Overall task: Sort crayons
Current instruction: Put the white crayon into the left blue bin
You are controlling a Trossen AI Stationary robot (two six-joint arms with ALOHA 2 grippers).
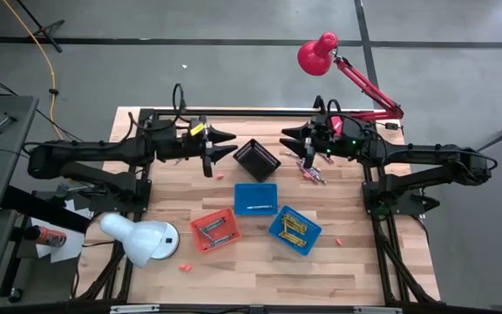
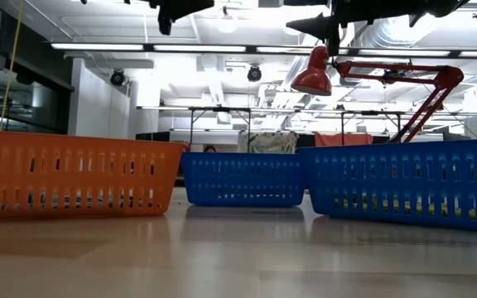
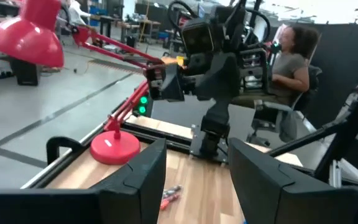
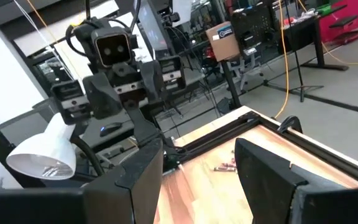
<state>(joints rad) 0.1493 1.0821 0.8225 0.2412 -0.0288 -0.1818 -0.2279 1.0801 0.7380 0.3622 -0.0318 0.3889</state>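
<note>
Both grippers hang above the back of the table, facing each other across a black basket (image 1: 257, 159). My left gripper (image 1: 232, 145) (image 3: 197, 177) is open with nothing between its fingers. My right gripper (image 1: 286, 141) (image 4: 197, 168) is open and empty too. A small heap of crayons (image 1: 312, 169) (image 3: 169, 196) lies on the wood below the right gripper. Crayons also lie in the red-orange basket (image 1: 215, 229), the middle blue basket (image 1: 256, 198) and the right blue basket (image 1: 294, 229). Single loose crayons (image 1: 220, 174) lie at the left of the black basket, front right (image 1: 339, 240) and front left (image 1: 184, 267).
A white lamp (image 1: 142, 240) stands at the table's front left. A red lamp (image 1: 318, 54) reaches over the back right, its base (image 3: 115, 148) at the table's back edge. A person (image 3: 291, 59) sits beyond the table.
</note>
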